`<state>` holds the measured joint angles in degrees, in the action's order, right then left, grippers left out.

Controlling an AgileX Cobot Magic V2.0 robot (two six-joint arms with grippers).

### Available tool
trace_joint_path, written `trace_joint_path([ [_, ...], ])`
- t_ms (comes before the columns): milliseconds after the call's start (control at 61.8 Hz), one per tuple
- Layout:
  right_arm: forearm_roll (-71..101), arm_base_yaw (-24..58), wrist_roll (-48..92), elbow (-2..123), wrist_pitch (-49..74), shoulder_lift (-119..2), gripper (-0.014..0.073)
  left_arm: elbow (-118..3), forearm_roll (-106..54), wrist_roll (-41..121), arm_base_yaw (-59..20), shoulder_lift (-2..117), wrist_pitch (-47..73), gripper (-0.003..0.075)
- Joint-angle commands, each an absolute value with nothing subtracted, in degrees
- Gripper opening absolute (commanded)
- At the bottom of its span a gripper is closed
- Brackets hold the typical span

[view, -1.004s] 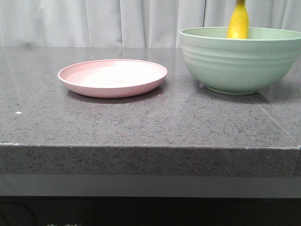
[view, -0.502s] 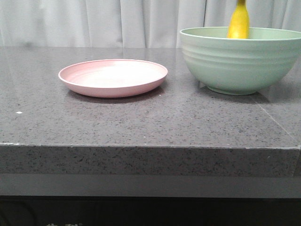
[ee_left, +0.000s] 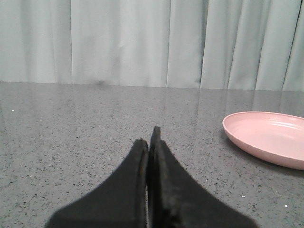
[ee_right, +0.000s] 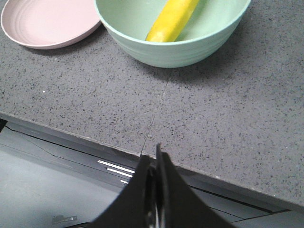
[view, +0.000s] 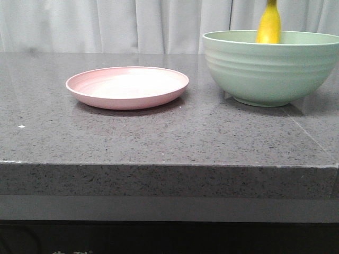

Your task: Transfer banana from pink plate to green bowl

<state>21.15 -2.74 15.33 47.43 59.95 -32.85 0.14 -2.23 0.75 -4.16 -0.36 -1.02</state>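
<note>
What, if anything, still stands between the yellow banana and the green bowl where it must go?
Nothing visible does. The curved yellow banana already rests inside the deep mint-green ridged bowl, leaning on its wall with one end above the rim. The shallow pink plate holds nothing.

Each claw (ee_left: 151, 142) (ee_right: 153, 159) has black, tapered fingers.

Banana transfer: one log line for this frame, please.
banana: in bowl, leaning on its wall | plate: bare | left gripper: shut, holds nothing | right gripper: shut, holds nothing
</note>
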Motion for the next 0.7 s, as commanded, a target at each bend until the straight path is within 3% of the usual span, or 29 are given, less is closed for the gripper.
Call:
trace_joint_path([
  [0,22.63,-2.73,15.46,48.70,57.02,-32.98,-0.0068,0.50,-2.12,0.41,-4.39,-1.74,-5.66,-0.0018],
  [324,16.58,-2.67,15.46,47.37,51.36,-31.23,-0.0068,0.50,-2.12,0.41,-4.39,-1.74,-5.66,-0.0018],
  [680,6.05,-1.56,4.18,26.13,20.63,-16.41,-0.0068,0.50,-2.12,0.41,-4.39,-1.74,-5.66,-0.0018],
])
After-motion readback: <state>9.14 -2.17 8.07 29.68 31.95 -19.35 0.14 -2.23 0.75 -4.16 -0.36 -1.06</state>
